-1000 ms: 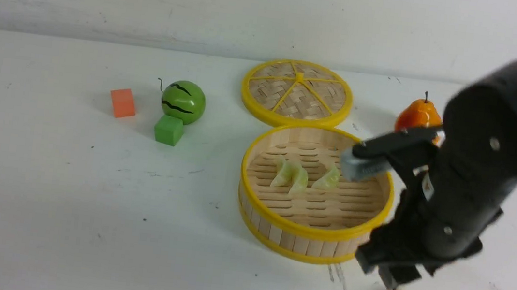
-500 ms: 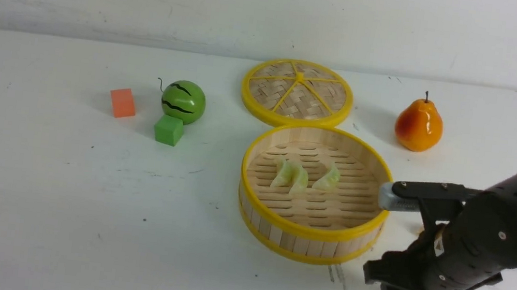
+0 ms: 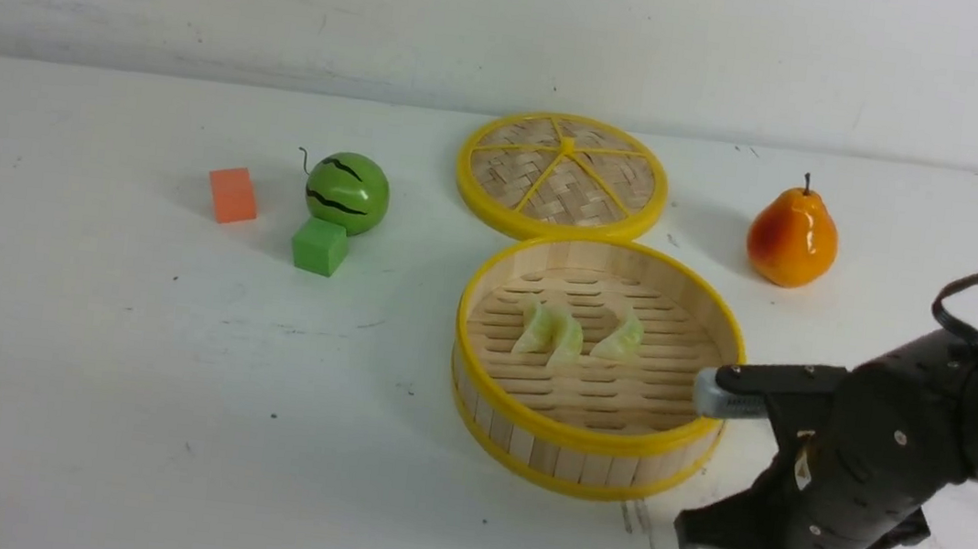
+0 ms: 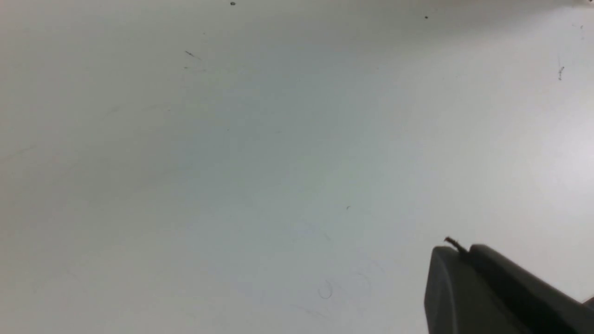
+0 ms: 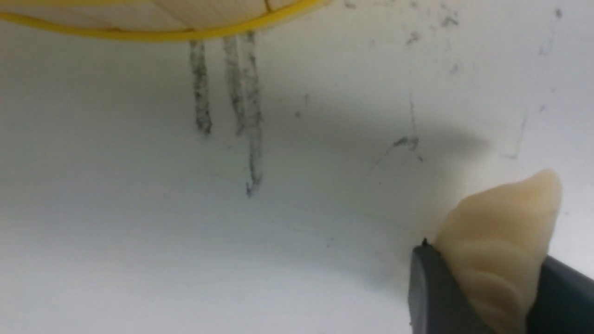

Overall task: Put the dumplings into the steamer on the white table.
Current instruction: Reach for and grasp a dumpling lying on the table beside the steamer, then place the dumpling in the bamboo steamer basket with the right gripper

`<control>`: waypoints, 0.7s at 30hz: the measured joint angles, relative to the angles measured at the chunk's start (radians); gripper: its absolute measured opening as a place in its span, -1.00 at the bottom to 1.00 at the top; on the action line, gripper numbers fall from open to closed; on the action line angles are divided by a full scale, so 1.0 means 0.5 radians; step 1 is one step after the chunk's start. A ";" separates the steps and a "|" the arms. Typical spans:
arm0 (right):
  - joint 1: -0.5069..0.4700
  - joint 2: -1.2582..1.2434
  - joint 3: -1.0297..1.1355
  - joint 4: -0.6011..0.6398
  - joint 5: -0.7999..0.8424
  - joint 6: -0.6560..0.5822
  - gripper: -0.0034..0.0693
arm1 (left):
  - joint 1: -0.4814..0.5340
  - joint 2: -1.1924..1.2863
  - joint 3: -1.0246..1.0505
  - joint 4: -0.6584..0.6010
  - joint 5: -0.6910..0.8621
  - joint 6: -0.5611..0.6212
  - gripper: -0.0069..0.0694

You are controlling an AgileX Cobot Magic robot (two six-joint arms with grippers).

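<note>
The right arm (image 3: 872, 466) sits low over the desk (image 3: 120, 361), just beside the steamer (image 3: 542, 456) at its front right. The right jaws are closed on a cream dumpling (image 5: 496, 241), with one finger against each flank and the pointed end projecting beyond the fingers. Whether the dumpling touches the desk cannot be determined. Pale green dumplings (image 3: 549, 332) lie on the slatted floor inside the steamer, toward its rear. The left jaws, visible only in the left wrist view, are closed together over bare desk and hold nothing.
</note>
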 joint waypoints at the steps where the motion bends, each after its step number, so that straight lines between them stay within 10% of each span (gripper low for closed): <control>1: 0.000 -0.018 -0.057 0.010 0.051 -0.037 -0.39 | 0.000 0.000 0.000 0.000 0.002 0.000 -0.76; 21: 0.000 0.479 -0.984 0.599 0.109 -0.499 -0.39 | 0.000 0.000 0.000 0.008 -0.054 0.000 -0.72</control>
